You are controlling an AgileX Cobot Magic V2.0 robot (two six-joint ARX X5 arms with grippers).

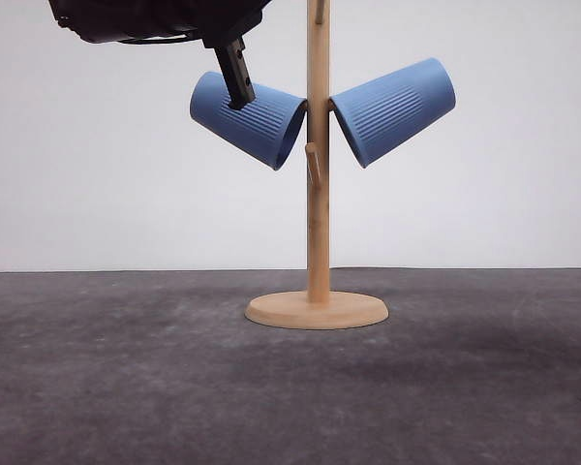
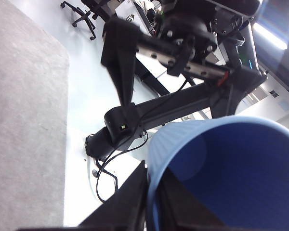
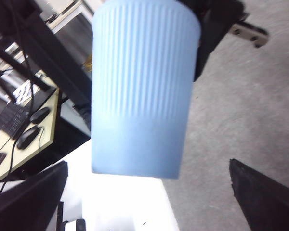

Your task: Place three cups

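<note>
Two cups hang tilted on the wooden stand point(image 1: 318, 194): left cup point(image 1: 249, 118), right cup point(image 1: 394, 109). My left pincer point(image 1: 238, 85) clenches a third cup's wall. My right pincer point(image 3: 149, 192) is spread, released.

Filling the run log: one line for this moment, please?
left jaws: shut on third cup wall | right cup: hung on stand | right jaws: open
</note>
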